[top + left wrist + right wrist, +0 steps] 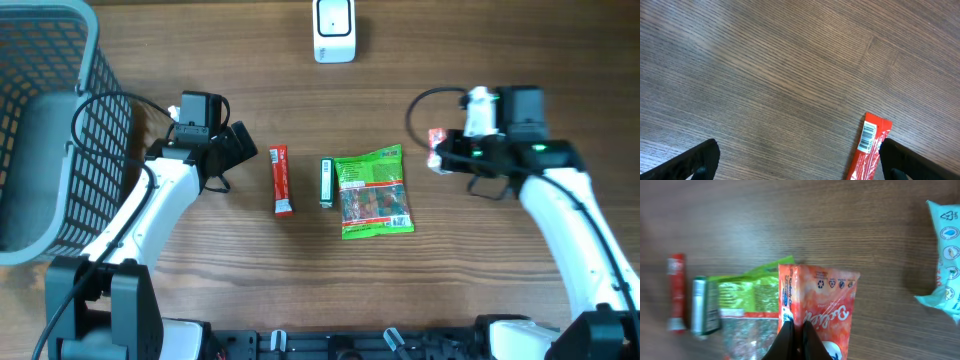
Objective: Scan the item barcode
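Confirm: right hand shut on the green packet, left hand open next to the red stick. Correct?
One error: the right hand is shut on the orange packet, not the green packet, which lies loose below it; the right wrist view shows this. Left hand open next to the red stick is correct.

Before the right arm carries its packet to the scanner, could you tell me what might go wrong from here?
The right jaws pinch the orange packet near one end only, so it may flop or slip on the way to the scanner. No barcode shows on its visible face, so it may need turning to read. If dropped, it could land on the green packet nearby.
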